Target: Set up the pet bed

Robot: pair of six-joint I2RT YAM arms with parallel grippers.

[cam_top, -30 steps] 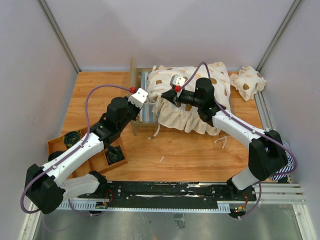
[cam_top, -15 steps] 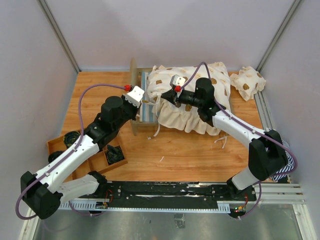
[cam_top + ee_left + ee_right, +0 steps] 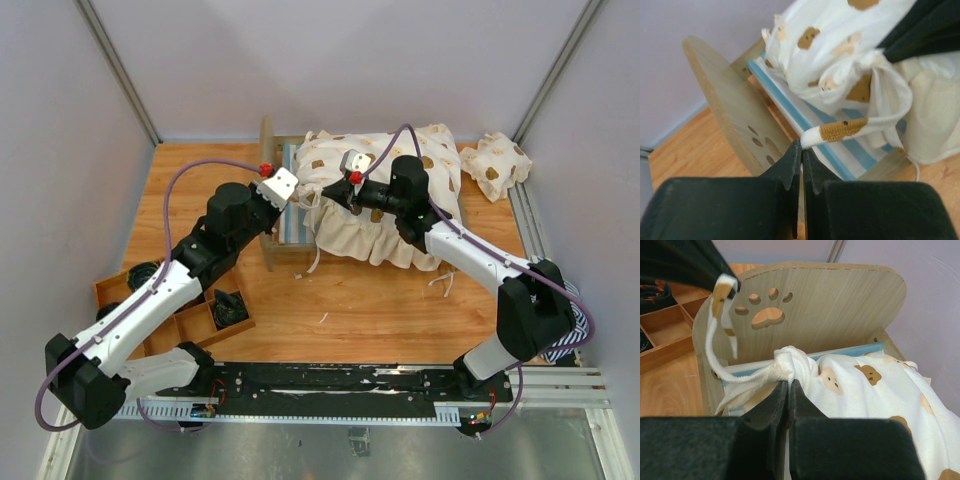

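Note:
The pet bed (image 3: 283, 228) stands at the back of the table, its paw-print headboard (image 3: 830, 305) upright and the blue-striped mattress (image 3: 842, 156) showing at the head end. A cream bear-print cover (image 3: 390, 190) lies bunched over the rest of the bed. My left gripper (image 3: 801, 147) is shut on the end of the cover's tie strap (image 3: 842, 129), just beside the headboard (image 3: 735, 115). My right gripper (image 3: 789, 382) is shut on the cover's knotted corner (image 3: 790, 360), from which the strap (image 3: 712, 347) runs up to the left fingers (image 3: 690, 265). In the top view both grippers, left (image 3: 303, 198) and right (image 3: 330, 193), meet over the head end.
A small bear-print pillow (image 3: 495, 165) lies at the back right. A wooden compartment tray (image 3: 185, 315) with dark items sits at the front left beside my left arm. A striped cloth (image 3: 570, 340) hangs at the right edge. Enclosure walls stand close behind the bed.
My left gripper drew back to the left with the strap, then came back toward the bed's head end. The right arm and the cover corner stayed put.

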